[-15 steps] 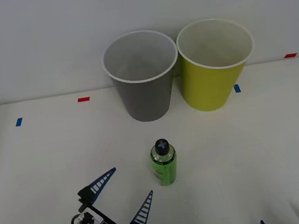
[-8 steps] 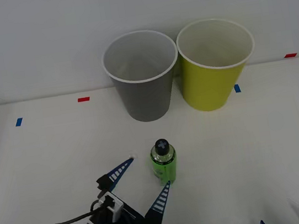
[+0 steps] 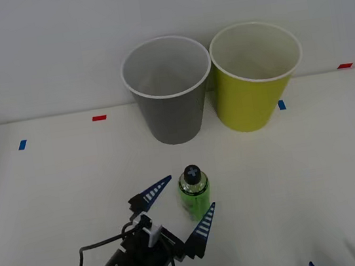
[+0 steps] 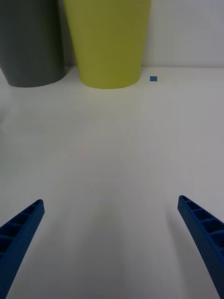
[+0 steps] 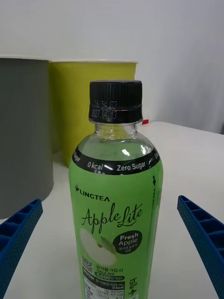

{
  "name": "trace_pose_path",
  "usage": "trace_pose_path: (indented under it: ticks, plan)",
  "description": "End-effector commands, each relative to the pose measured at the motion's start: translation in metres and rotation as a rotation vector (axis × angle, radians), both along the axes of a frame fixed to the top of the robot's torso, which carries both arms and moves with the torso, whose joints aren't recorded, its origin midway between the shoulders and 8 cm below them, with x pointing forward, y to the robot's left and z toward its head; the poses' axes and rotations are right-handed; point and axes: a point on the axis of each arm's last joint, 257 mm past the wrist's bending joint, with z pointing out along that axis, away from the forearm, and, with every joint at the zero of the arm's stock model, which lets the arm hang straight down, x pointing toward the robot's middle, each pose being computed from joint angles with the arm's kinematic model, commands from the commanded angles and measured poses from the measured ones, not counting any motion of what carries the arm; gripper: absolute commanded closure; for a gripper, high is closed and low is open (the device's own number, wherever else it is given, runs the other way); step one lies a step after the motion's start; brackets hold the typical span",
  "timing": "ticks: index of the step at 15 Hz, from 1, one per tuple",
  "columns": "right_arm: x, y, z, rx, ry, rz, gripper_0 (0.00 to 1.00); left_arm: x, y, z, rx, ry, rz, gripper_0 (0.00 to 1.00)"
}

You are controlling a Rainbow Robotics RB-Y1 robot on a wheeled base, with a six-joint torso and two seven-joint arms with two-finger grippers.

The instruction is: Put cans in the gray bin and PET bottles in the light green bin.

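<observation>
Closing in with the left gripper (image 3: 178, 201), fingers spread wide and empty around the upright PET bottle (image 3: 195, 194) before the gray bin (image 3: 169, 88); best squeezing mid-body, squarely.

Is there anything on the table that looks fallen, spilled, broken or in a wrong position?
Nothing stands out. The PET bottle stands upright with its cap on, between the open fingers of the left gripper. The gray bin and the light green bin stand upright side by side. The right gripper waits, open.
</observation>
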Motion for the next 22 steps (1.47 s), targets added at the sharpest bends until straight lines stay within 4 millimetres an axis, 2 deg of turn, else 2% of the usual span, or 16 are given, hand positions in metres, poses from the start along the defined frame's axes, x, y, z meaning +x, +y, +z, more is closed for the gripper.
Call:
trace_pose_path:
  ticks: [1, 12, 13, 14, 15, 16, 22]
  plan:
    - [0.0, 0.0, 0.0, 0.0, 0.0, 0.0, 0.0, 0.005, -0.01, 0.003, -0.003, 0.007, -0.008, 0.0]
    - [0.0, 0.0, 0.0, 0.0, 0.0, 0.0, 0.0, 0.018, -0.028, 0.009, 0.001, 0.024, -0.027, 0.0]
    - [0.0, 0.0, 0.0, 0.0, 0.0, 0.0, 0.0, 0.018, -0.029, 0.008, 0.004, 0.026, -0.027, 0.23]
    - [0.0, 0.0, 0.0, 0.0, 0.0, 0.0, 0.0, 0.018, -0.028, 0.008, 0.006, 0.025, -0.027, 0.64]
    - [0.0, 0.0, 0.0, 0.0, 0.0, 0.0, 0.0, 0.018, -0.028, 0.008, 0.006, 0.027, -0.028, 0.9]
    - [0.0, 0.0, 0.0, 0.0, 0.0, 0.0, 0.0, 0.018, -0.028, 0.008, 0.006, 0.027, -0.028, 1.0]
    - [0.0, 0.0, 0.0, 0.0, 0.0, 0.0, 0.0, 0.017, -0.022, 0.003, 0.008, 0.041, -0.028, 1.0]
